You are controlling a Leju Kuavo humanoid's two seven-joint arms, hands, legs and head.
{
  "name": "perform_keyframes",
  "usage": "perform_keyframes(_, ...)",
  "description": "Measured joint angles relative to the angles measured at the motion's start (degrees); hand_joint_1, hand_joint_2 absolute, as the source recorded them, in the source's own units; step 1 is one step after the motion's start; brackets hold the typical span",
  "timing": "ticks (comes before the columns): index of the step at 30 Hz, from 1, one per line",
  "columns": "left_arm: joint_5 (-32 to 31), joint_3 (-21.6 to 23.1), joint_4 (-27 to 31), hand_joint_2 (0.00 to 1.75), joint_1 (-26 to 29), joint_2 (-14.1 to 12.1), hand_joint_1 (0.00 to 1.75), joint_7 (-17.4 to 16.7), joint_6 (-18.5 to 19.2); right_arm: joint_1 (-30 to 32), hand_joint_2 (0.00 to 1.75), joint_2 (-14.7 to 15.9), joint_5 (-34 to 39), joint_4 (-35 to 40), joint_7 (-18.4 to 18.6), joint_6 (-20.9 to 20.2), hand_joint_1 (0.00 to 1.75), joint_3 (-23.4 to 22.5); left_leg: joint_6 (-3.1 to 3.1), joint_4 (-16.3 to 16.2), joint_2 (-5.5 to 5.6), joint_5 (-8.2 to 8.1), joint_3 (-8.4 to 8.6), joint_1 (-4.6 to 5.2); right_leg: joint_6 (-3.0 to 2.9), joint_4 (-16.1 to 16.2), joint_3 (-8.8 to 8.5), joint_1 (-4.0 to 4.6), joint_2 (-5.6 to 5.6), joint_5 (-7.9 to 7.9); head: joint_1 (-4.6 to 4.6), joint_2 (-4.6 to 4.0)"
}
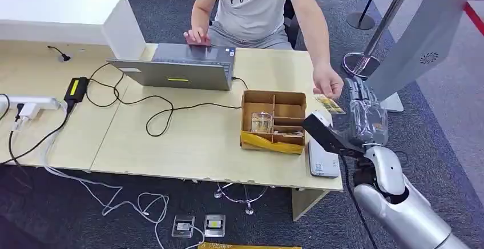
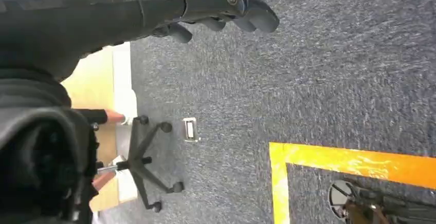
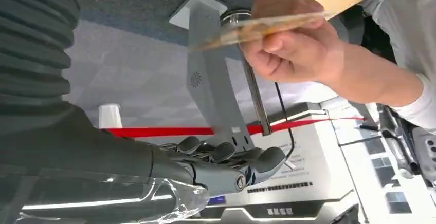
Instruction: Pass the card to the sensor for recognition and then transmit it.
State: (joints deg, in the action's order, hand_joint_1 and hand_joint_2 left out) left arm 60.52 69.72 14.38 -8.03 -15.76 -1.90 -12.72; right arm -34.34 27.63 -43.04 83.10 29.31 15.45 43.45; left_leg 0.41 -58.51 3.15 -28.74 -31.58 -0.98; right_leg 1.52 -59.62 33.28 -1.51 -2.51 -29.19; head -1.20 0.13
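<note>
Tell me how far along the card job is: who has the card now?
The person's hand pinches the card just above the right hand, whose fingers show nothing held. So the card is not in the robot's grasp. Whether the white sensor at the table edge has read it cannot be told. The left hand hangs idle over carpet.

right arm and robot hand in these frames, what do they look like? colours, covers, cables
Right arm: glossy silver shells with a dark joint at the wrist; a black cable runs alongside. Right robot hand: grey, wrapped in clear plastic film, dark fingers with a round metal pivot. A grey ribbed cover sits behind it.
</note>
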Motion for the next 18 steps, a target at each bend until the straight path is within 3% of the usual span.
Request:
perform_keyframes(1, -0.04, 0.00, 0.00, 0.00, 0.01, 0.02, 0.00, -0.06, -0.11, 0.01, 1.75, -0.48, -0.52, -0.65, 0.04, 0.00, 0.26, 0.09, 0.00, 0.00, -0.01, 0.00, 0.00, 0.00, 0.00, 0.00, 0.00, 0.00, -0.01, 0.00, 0.02, 0.00)
perform_keyframes(2, -0.11, 0.00, 0.00, 0.00, 0.01, 0.02, 0.00, -0.26, -0.24, 0.02, 1.75, -0.98, -1.36, -1.38, 0.31, -0.09, 1.75, 0.13, 0.00, 0.00, -0.01, 0.00, 0.00, 0.00, 0.00, 0.00, 0.01, 0.00, 0.00, 0.00, 0.00, 0.00)
perform_keyframes(18, -3.37, 0.02, -0.02, 0.00, 0.09, 0.04, 0.00, -0.39, 0.02, 2.48, 1.75, -3.91, -6.75, -4.92, 0.28, 0.50, 1.75, -3.50, 0.00, 0.00, -0.03, 0.00, 0.02, 0.00, 0.00, 0.00, 0.02, 0.00, -0.02, 0.00, 0.00, 0.00)
